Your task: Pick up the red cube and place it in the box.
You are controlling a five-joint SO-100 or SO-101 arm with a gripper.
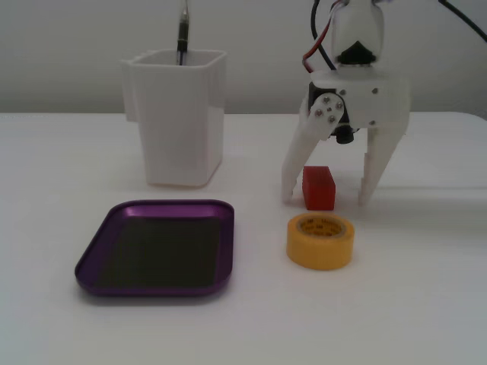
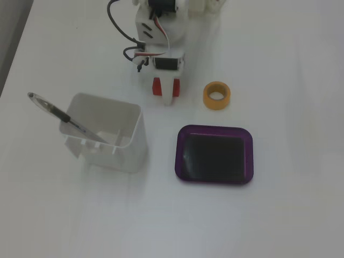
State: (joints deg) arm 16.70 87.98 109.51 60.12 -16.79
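My end effector point(image 1: 327, 199) stands part open, straddling the red cube point(image 1: 319, 187) on the white bench point(image 1: 426, 304) just behind a yellow tape roll point(image 1: 320, 241); it looks light, rigid, matte, best pinched across its flat sides.

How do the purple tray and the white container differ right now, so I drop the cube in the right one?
The box is shallow, purple and metallic with a dark flat bottom; the white container is tall, plain plastic. The box is empty, while the white container holds a slim tool leaning against its rim. Both are open-topped and stand on the table, apart from the red cube.
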